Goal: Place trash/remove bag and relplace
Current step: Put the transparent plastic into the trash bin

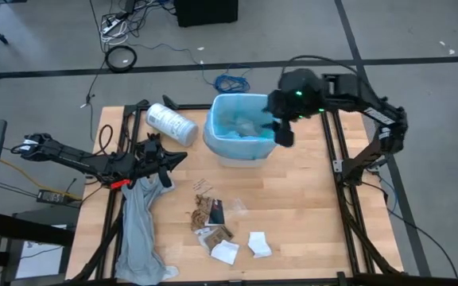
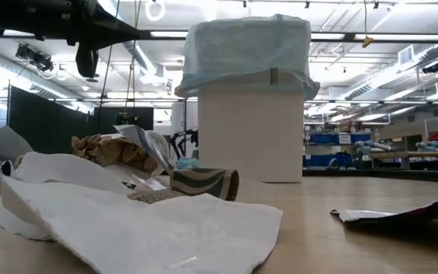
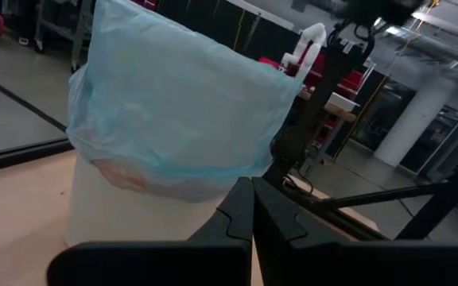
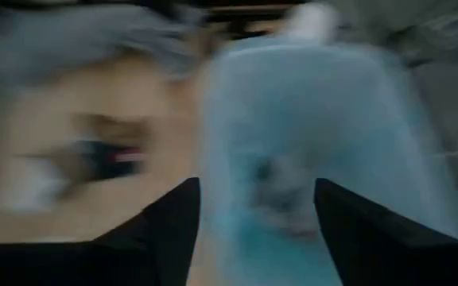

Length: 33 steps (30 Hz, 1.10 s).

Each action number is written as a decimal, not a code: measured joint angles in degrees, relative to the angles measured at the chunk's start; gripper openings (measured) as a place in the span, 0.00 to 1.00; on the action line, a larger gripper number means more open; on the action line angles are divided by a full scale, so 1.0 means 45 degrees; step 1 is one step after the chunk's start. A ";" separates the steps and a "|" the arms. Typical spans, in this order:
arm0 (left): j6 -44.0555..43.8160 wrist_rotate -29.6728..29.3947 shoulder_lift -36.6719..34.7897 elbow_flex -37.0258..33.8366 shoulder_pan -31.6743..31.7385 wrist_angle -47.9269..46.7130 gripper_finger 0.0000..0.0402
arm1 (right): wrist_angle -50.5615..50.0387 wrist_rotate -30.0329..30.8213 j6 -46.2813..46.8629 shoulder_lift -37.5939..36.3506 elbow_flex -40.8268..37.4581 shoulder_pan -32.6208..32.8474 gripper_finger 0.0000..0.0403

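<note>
- Right wrist view is smeared; only a pale blue shape between the right gripper's (image 4: pixel 257 226) spread fingers, nothing held.
- Right gripper hangs over the bin's (image 1: pixel 237 156) right rim.
- Bag (image 1: pixel 241 119) lines the bin, edge folded over the rim; pale scraps inside, hard to make out.
- Left gripper (image 1: pixel 168 163) shut, empty, left of the bin, by the grey sheet (image 1: pixel 139 230).
- Trash (image 1: pixel 213 221) lies loose on the table (image 1: pixel 308 206) in front of the bin.
- White roll (image 1: pixel 172 123) lies beside the bin.

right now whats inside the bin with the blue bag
The light-blue bag lining the white bin holds some pale crumpled scraps; anything beneath them is hidden.
</note>
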 joint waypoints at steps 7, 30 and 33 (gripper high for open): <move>-0.0031 0.0105 0.0005 0.0000 0.0000 0.0166 0.02 | -0.3072 -0.0312 0.4752 -0.1628 -0.0819 0.3036 0.58; 0.0051 0.0100 0.0000 0.0000 0.0000 0.0574 0.02 | 1.9041 0.4663 0.7169 -0.5839 -2.0125 0.5393 0.42; 0.0037 0.0100 0.0000 0.0000 0.0000 0.0614 0.02 | 1.9551 0.3067 0.6912 -0.4012 -2.0099 0.5303 0.45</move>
